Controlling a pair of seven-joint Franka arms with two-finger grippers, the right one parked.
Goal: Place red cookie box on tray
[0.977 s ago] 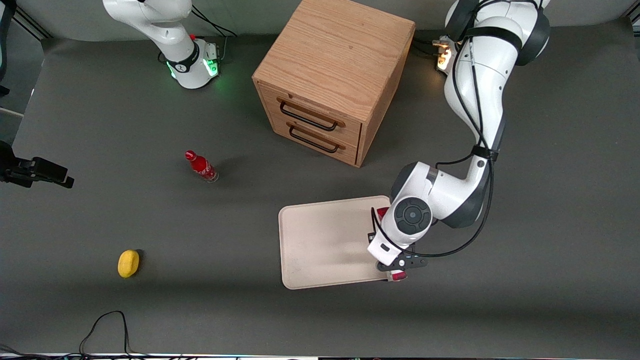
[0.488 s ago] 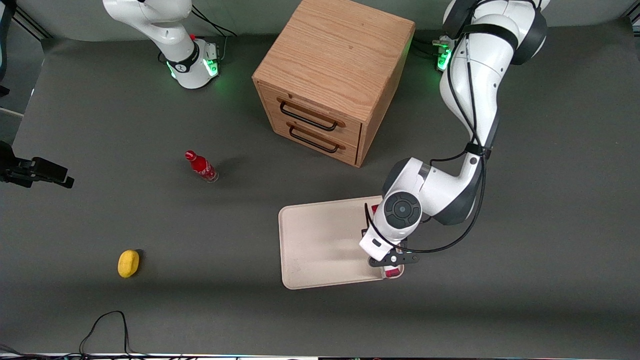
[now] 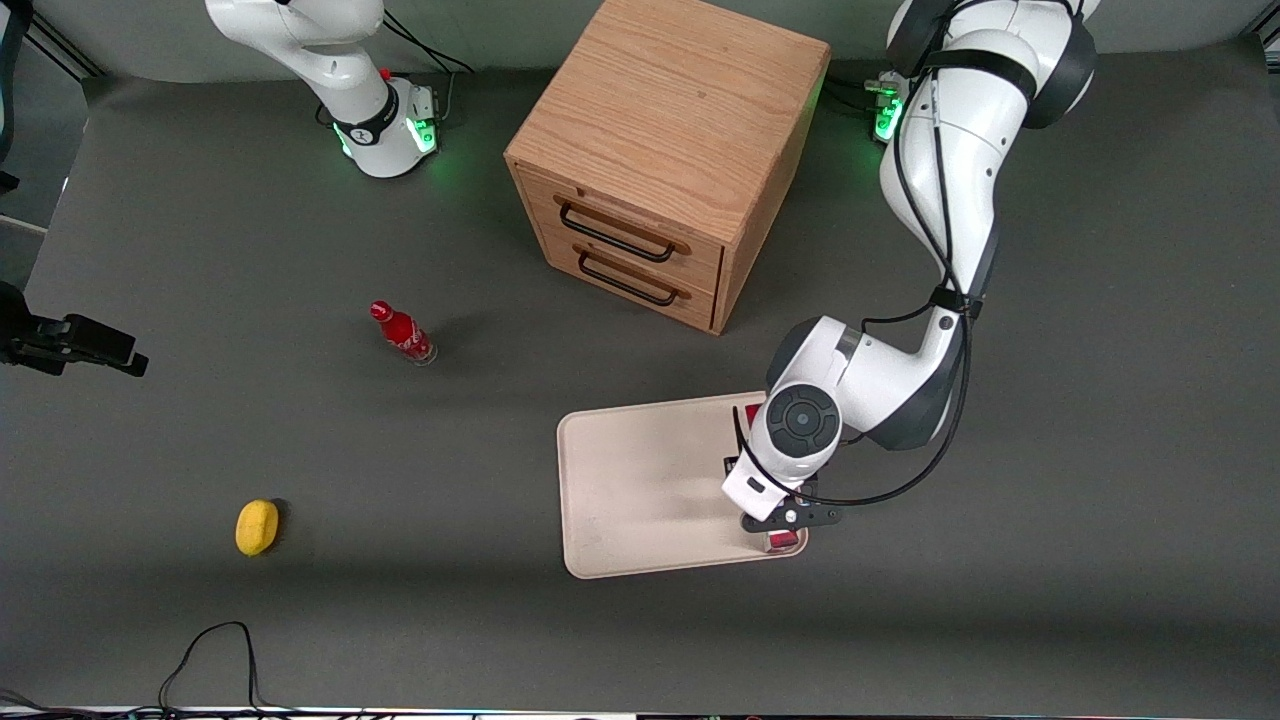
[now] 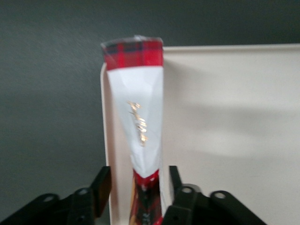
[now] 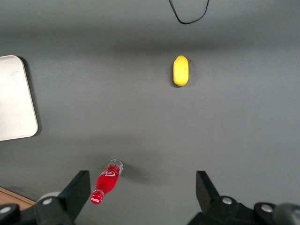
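Observation:
The red cookie box (image 4: 138,117), red tartan with a white panel, lies flat on the beige tray (image 4: 225,117) along the rim nearest the working arm's end of the table. My left gripper (image 4: 139,171) stands open astride the box, with a gap showing between each finger and the carton. In the front view the wrist covers most of the red cookie box (image 3: 786,541); only its two red ends show on the tray (image 3: 640,480). The gripper (image 3: 775,495) itself is under the wrist there.
A wooden drawer cabinet (image 3: 660,160) stands farther from the front camera than the tray. A small red bottle (image 3: 402,333) and a yellow object (image 3: 257,526) lie toward the parked arm's end of the table. A black cable (image 3: 210,650) loops at the table's near edge.
The arm carried the box sideways from the tray's outer edge onto the tray. Over the last half second it has hardly moved.

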